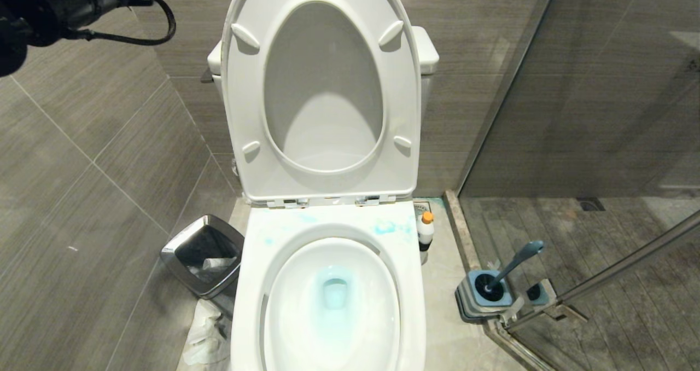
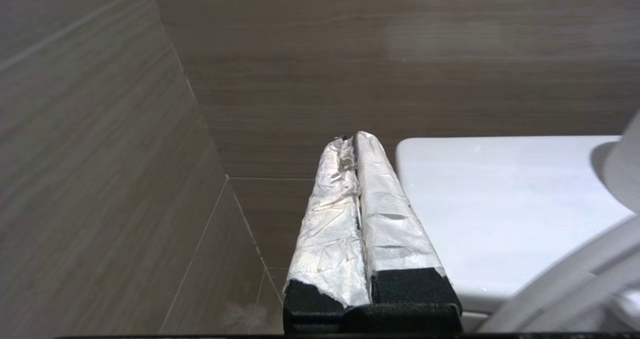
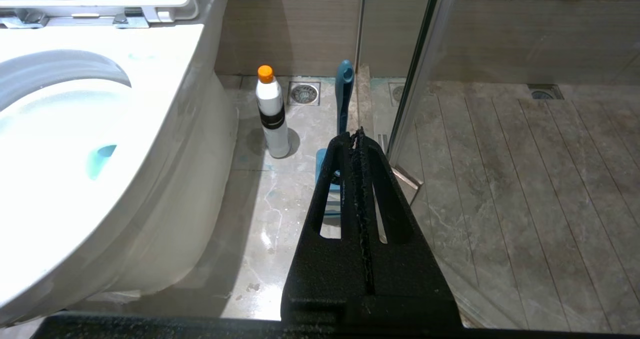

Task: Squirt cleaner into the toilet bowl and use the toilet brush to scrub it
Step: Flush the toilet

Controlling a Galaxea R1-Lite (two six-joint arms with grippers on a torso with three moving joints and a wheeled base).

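My left gripper [image 2: 356,144] is clenched on nothing, up near the tank. My right gripper [image 3: 359,135] is clenched too, empty. The cleaner [image 1: 425,230] stands at three o'clock from the toilet bowl [image 1: 407,283]. I should open wide and grab its middle. The toilet brush [image 1: 511,267] waits farther right.

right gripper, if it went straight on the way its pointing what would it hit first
Most likely the blue-grey plastic toilet brush standing in its square base: the shut right gripper lines up with its shaft. Depth is unclear; the white orange-capped cleaner bottle stands off to one side.
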